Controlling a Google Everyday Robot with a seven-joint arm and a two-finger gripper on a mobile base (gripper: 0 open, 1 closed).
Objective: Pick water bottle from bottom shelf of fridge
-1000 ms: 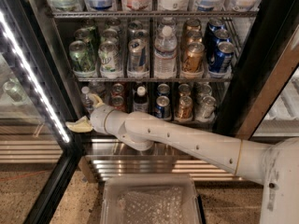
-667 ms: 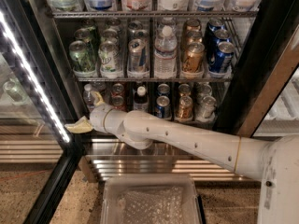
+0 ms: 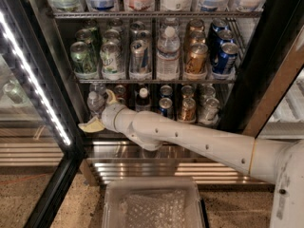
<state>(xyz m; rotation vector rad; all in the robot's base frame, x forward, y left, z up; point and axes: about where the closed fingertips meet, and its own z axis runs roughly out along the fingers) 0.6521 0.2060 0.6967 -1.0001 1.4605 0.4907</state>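
The fridge [image 3: 42,56] stands open with its wire racks of drinks in view. The water bottle [image 3: 95,101], small and clear with a white cap, stands at the far left of the bottom shelf [image 3: 156,127]. My gripper [image 3: 100,112] is at that left end, on the end of the white arm [image 3: 190,139] reaching in from the lower right. It is open. One tan finger [image 3: 90,126] lies low and left of the bottle, the other [image 3: 111,97] stands just right of it. The bottle's lower part is hidden behind the low finger.
A dark bottle with a white cap [image 3: 143,100] and several cans [image 3: 186,109] fill the rest of the bottom shelf. A taller labelled bottle [image 3: 168,53] and cans sit on the rack above. The LED strip [image 3: 33,80] runs down the left. A clear bin [image 3: 152,203] sits below.
The gripper has shifted slightly right and further in around the water bottle. The bottle has shifted slightly right; the other drinks have not moved.
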